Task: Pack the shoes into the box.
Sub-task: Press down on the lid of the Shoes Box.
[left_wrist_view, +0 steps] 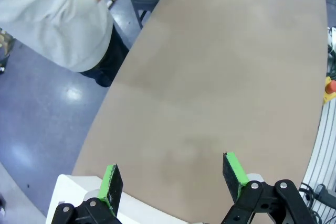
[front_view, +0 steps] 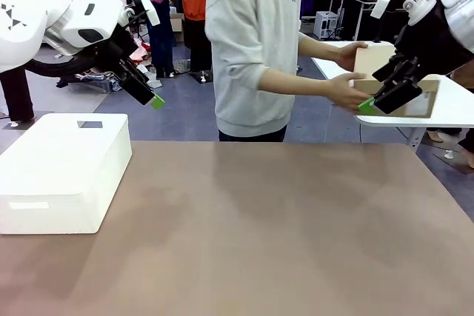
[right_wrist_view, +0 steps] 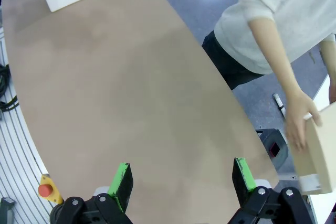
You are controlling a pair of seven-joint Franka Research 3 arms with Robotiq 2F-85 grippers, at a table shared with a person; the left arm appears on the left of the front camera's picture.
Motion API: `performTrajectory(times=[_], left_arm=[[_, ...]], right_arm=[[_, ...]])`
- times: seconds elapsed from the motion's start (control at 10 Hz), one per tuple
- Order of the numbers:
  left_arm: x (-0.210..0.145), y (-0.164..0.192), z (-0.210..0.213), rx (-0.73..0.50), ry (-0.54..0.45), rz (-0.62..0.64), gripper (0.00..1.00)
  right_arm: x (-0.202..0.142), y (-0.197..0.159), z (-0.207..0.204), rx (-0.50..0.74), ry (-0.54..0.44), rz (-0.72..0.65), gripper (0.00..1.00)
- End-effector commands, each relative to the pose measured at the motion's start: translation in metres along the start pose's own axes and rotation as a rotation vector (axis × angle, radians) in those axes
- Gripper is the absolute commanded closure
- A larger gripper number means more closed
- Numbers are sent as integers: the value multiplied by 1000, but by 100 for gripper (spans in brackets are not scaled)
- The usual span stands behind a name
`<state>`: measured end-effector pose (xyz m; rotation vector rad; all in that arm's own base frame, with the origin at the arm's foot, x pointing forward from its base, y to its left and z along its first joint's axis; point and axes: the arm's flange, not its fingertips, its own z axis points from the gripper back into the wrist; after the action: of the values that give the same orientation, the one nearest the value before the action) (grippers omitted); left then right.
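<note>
The tan cardboard box [front_view: 385, 64] is in a person's two hands [front_view: 346, 91] over a white side table beyond the far right of the brown table; in the right wrist view the box [right_wrist_view: 320, 153] is at the right edge with a hand on it. The shoes are out of view. My left gripper [front_view: 154, 98] hangs open in the air above the table's far left, and its green pads [left_wrist_view: 111, 183] stand wide apart. My right gripper [front_view: 370, 103] hangs open at the far right, close to the person's hand, with nothing between its fingers [right_wrist_view: 122, 179].
A large white storage box [front_view: 63, 172] stands at the left of the brown table [front_view: 266, 234]. The person in a grey sweatshirt [front_view: 252, 42] stands at the far edge. A white side table [front_view: 444, 109] lies beyond the right corner. A red button [right_wrist_view: 46, 189] sits off the table's edge.
</note>
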<state>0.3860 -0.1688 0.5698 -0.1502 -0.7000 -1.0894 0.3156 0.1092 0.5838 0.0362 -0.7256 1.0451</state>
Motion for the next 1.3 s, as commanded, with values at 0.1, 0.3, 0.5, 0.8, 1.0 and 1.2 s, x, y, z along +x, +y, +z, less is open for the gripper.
performTrajectory(times=[0.1,0.3,0.5,0.8,1.0,1.2], left_arm=[[0,1,0,-9,-10,1,0],[0,1,0,-9,-10,1,0],[0,1,0,-9,-10,1,0],[0,1,0,-9,-10,1,0],[0,1,0,-9,-10,1,0],[0,1,0,-9,-10,1,0]], right_arm=[[3,-1,0,-8,8,-20,0],[3,-1,0,-8,8,-20,0],[3,-1,0,-8,8,-20,0],[3,-1,0,-8,8,-20,0],[3,-1,0,-8,8,-20,0],[3,-1,0,-8,8,-20,0]])
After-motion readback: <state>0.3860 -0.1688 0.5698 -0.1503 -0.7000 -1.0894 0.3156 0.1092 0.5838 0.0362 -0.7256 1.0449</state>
